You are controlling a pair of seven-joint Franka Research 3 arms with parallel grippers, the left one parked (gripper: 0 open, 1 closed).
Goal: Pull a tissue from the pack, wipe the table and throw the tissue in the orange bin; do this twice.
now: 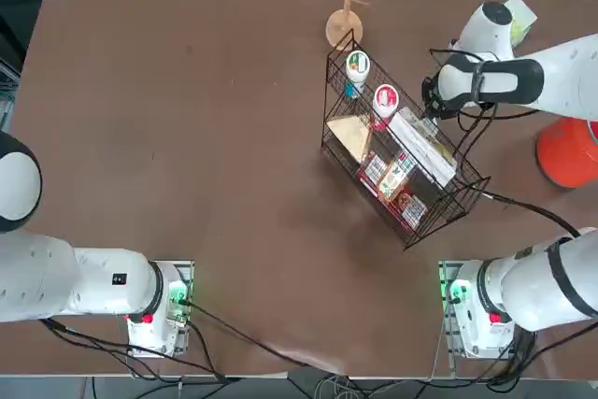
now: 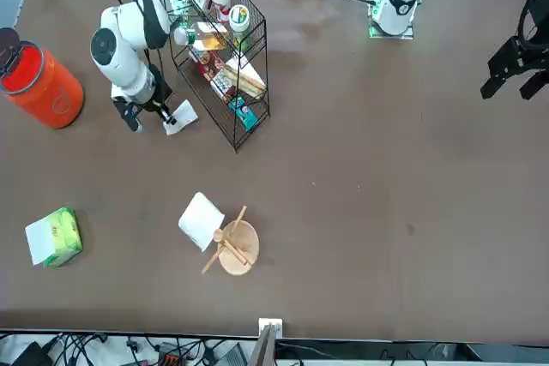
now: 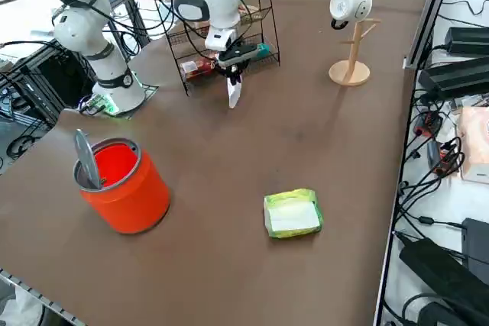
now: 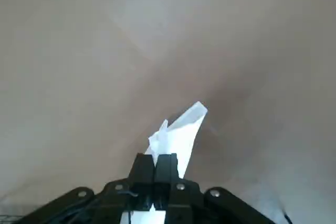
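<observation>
From overhead, the right gripper sits just beside the far right end of the black wire basket, hidden under the arm's white wrist. The orange bin shows only partly, well to the right of the basket at the picture's edge, and the pack peeks out yellow-green behind the arm, beyond the basket.

From the front, the right gripper points down at the brown counter just beside the basket, its jaws closed on a white tissue whose loose end hangs above the counter surface. The bin stands on the far side of the gripper from the basket; the pack, soft green with a white face, lies well away from the basket.

From the right side, the tissue hangs as a narrow white strip from the gripper in front of the basket. The round orange bin stands open, a grey lid flap up at its rim. The pack lies flat, white tissue showing through its top.

At the wrist, the black fingers press together on the tissue, which juts out folded and pointed.
</observation>
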